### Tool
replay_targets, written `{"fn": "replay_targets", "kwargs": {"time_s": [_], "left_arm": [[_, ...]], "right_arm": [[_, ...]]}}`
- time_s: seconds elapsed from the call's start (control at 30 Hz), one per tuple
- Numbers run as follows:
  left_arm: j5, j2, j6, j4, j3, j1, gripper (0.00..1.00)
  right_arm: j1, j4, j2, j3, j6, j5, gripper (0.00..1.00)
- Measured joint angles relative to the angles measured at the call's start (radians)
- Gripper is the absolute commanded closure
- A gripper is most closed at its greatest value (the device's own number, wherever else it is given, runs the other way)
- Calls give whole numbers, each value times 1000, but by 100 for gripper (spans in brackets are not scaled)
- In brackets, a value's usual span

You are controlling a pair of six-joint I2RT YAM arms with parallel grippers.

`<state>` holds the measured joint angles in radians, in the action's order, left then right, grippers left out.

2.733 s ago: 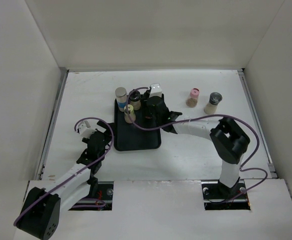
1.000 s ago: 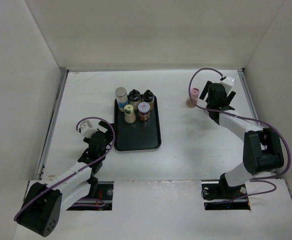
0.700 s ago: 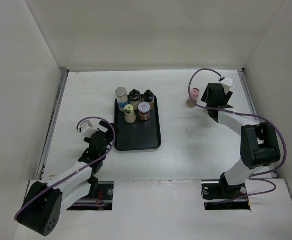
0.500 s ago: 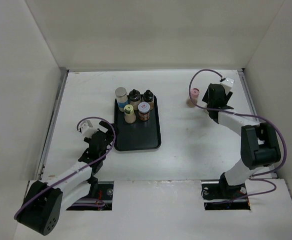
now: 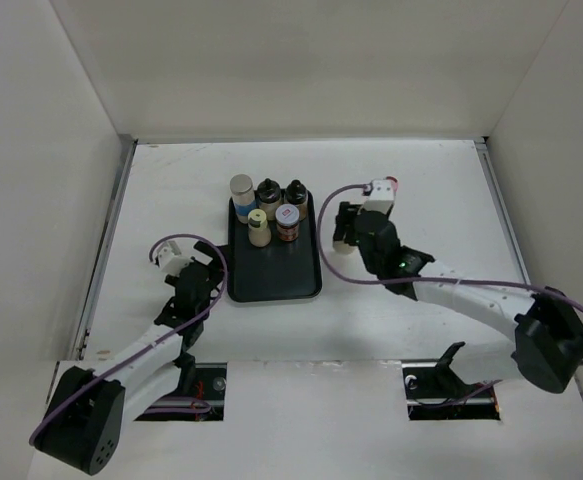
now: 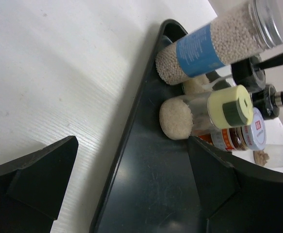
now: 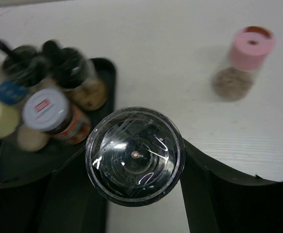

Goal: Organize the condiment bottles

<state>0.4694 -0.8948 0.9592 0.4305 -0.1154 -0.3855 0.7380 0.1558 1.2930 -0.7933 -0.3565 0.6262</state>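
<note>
The left gripper point(image 5: 211, 272) sits at the middle of the black tray's left edge. Only the left wrist view shows its state: both fingers point(image 6: 34, 177) are spread wide with nothing in them, and the tray's rim runs between them. That view also shows the blue-banded bottle point(image 6: 207, 46) full of pale beads, the cream-capped bottle point(image 6: 204, 114) and a red-labelled bottle point(image 6: 245, 137). From above, these stand upright in a tight cluster with two black-capped bottles point(image 5: 269, 193) at the tray's far end, and the near half is bare. Just right of the tray, the right gripper point(image 5: 337, 232) looks like a dark lump from above, the pale lower end of its load showing. The right wrist view shows the fingers point(image 7: 204, 184) pressed on either side of a clear-capped bottle point(image 7: 134, 154), upright by the tray's right edge. It is held clear of the surface. Beyond it, the pink-capped bottle point(image 7: 245, 58) stands alone, only a sliver of it showing from above. The table point(image 5: 171, 180) is white with a faint grain, boxed in by plain white walls point(image 5: 301, 60).
</note>
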Motion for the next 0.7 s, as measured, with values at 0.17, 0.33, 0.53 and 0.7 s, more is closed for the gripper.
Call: {"fn": "replay_targets", "kwargs": {"time_s": [0.17, 0.33, 0.53, 0.7], "left_arm": [[-13, 52, 32, -26, 20, 87, 0], [-24, 87, 68, -73, 25, 143, 0], [-18, 83, 103, -106, 29, 142, 0], [-1, 79, 119, -126, 29, 140, 0]], "right_arm": [[193, 9, 195, -169, 11, -25, 41], [309, 26, 409, -350, 46, -55, 41], [364, 30, 585, -508, 72, -92, 40], [375, 31, 683, -603, 75, -113, 38]]}}
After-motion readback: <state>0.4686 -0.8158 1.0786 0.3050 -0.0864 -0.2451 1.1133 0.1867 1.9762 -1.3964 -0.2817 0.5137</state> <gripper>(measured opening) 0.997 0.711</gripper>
